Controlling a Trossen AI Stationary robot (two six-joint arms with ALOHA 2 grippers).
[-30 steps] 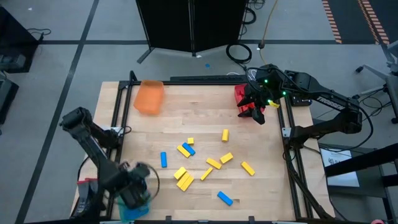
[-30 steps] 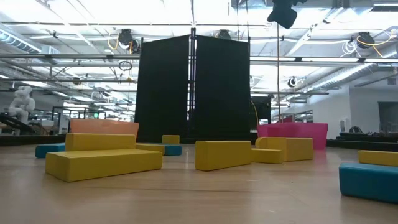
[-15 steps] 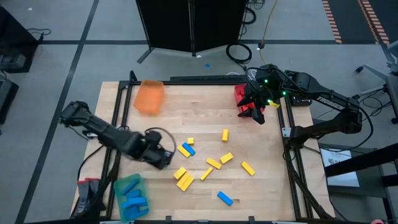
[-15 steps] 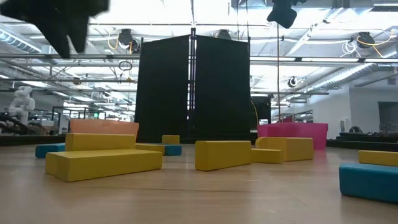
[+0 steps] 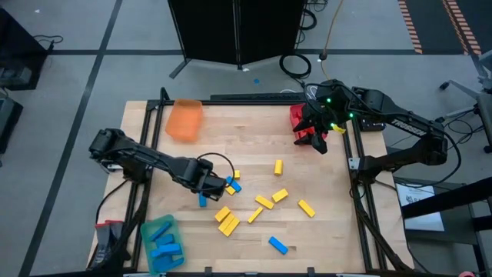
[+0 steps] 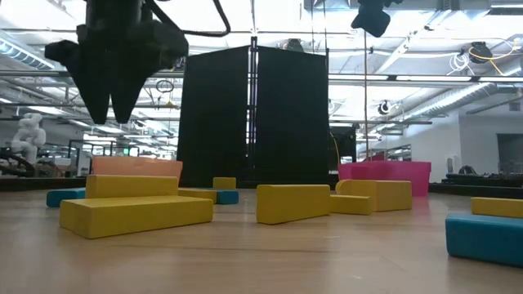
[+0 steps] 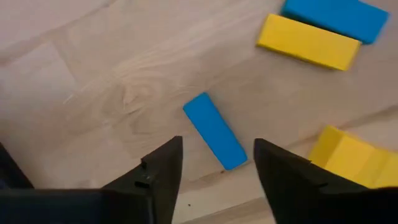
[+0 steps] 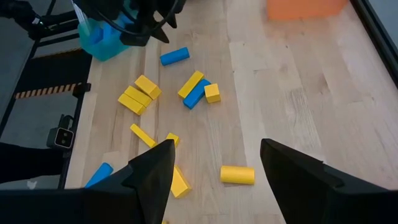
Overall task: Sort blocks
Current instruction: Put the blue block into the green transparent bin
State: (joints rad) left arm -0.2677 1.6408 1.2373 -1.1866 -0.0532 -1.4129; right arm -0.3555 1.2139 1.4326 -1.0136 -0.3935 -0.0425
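Wooden table [image 5: 254, 146] bearing scattered yellow and blue blocks [image 5: 265, 202]. Green tray [image 5: 162, 245] holds blue blocks; orange tray [image 5: 184, 120] contents indiscernible. Left gripper [image 7: 214, 168], fingers spread, hovers over a blue block [image 7: 214, 130]. Right gripper [image 5: 317, 138], spread and empty, over red tray [image 5: 297, 121].

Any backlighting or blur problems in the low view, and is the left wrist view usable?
Low view: bright ceiling lights leave the left hand a black silhouette; the nearest long yellow rectangular block looks slightly soft. Left wrist view: evenly lit, the small blue rectangular block on the pale wooden table is sharp, with soft shadows.
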